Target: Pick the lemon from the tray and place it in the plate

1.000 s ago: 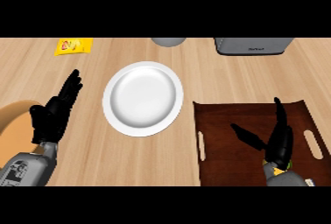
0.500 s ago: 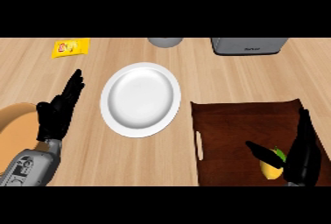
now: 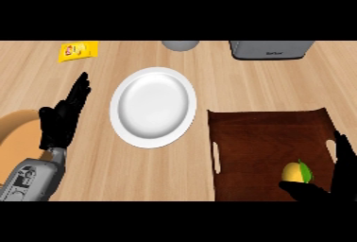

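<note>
small yellow lemon [image 3: 295, 172] on dark brown tray [image 3: 258, 137] | right hand [image 3: 333, 185] beside it, fingers spread, not clasping | left hand [image 3: 64, 116] resting, fingers straight | round white plate [image 3: 153, 107] bare

A kitchen: wooden counter [image 3: 230, 80] bearing a plate [image 3: 153, 106] and toaster [image 3: 272, 49].

Yellow lemon [image 3: 295, 172], dark brown tray [image 3: 265, 137], white plate [image 3: 153, 107], pale wood counter [image 3: 230, 80].

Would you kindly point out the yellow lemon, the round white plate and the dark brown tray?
yellow lemon [image 3: 294, 172], head view, middle of its peel.
round white plate [image 3: 153, 107], head view, bare centre.
dark brown tray [image 3: 258, 137], head view, bare floor.
</note>
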Tool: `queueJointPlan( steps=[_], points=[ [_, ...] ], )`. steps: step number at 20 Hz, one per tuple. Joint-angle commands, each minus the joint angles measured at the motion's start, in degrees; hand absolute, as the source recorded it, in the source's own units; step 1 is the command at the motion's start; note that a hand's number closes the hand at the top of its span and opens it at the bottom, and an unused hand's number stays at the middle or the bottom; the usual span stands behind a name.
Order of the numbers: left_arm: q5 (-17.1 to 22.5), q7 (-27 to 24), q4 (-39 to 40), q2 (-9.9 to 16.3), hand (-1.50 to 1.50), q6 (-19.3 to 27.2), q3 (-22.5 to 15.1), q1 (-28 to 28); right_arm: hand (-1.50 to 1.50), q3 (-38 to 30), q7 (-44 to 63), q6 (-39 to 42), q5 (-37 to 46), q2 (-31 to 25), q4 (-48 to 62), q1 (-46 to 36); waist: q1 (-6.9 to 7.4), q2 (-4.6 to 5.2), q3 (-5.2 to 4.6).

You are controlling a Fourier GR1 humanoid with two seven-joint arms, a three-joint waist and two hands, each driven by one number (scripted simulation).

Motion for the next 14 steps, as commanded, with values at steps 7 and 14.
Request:
queueJointPlan(
  steps=[7, 14],
  points=[
    [0.6, -2.3, 2.3, -0.3, 0.0, -3.7, 1.4, -1.6, -1.5, -3.7, 20.0, 18.8, -5.3, 1.1, -8.5, -7.0, 1.89, 0.56, 0.2],
    [-0.9, 0.6, 0.0, -1.9, 0.0, -2.3, 0.8, -1.6, -1.5, -4.1, 14.7, 19.5, -8.5, 1.7, -4.6, 0.2, 1.73, 0.33, 0.31]
  ],
)
